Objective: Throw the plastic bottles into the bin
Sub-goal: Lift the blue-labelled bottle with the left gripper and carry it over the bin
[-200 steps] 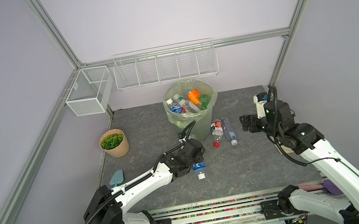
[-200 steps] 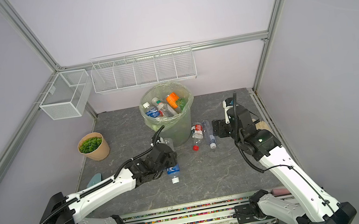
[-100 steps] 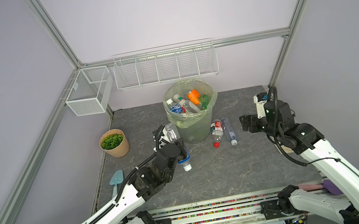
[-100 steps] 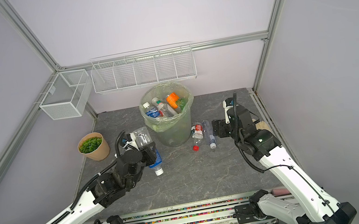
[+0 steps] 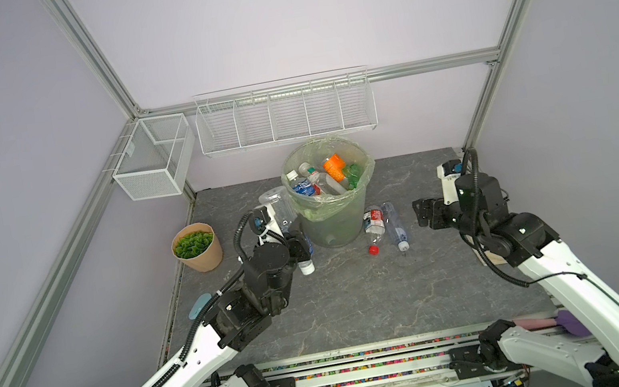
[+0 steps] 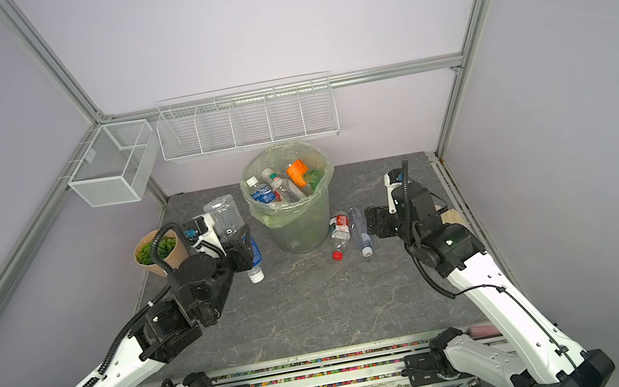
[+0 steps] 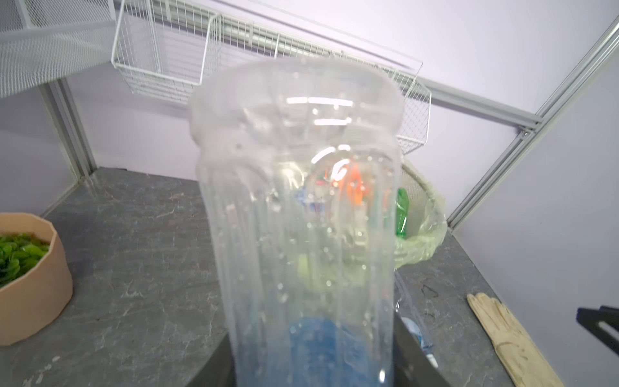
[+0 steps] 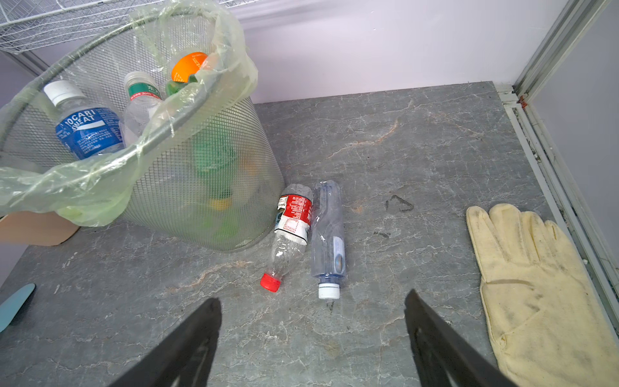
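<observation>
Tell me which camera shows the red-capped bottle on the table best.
The right wrist view: the red-capped bottle lies large at the foot of the bin, label and cap clear. Both top views show it small beside the bin. The left wrist view is filled by a held clear bottle and does not show it.

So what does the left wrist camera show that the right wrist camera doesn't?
Only the left wrist view: the clear blue-labelled bottle clamped in the left gripper, filling the frame, and the green plant leaves in the tan pot.
Only the right wrist view: the red-capped bottle lying on the table against the bin's foot, and a teal utensil at the edge.
Both: the bag-lined mesh bin, the yellowish glove and the grey table.
</observation>
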{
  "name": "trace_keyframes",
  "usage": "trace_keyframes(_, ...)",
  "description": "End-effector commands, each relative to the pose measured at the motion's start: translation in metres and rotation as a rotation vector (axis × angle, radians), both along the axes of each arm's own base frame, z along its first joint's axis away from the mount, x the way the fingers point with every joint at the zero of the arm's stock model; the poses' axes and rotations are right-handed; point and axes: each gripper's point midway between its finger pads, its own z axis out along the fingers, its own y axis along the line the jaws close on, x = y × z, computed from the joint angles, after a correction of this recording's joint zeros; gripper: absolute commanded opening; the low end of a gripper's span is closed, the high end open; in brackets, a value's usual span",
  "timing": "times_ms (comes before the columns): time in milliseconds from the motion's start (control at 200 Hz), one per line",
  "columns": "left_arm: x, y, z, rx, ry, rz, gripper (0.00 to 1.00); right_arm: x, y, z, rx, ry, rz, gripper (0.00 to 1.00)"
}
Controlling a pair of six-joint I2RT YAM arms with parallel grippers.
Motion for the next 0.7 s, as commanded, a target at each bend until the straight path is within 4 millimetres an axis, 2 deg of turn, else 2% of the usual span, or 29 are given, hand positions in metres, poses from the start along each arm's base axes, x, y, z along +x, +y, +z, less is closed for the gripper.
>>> trace_keyframes(0,0.008,-0.003,0.034,0.006,-0.073,-0.028,0.20,-0.002,0.000,-0.001,0.013,-0.004,0.003,0.88)
trace_keyframes(440,0.038,-0.031,0.090,0.026,-0.159,-0.107,0.19,-0.003,0.000,-0.009,-0.003,0.020,0.010,0.89)
trace_keyframes(695,0.050,-0.045,0.114,0.034,-0.198,-0.143,0.19,-0.005,-0.003,-0.013,-0.010,0.025,0.004,0.88)
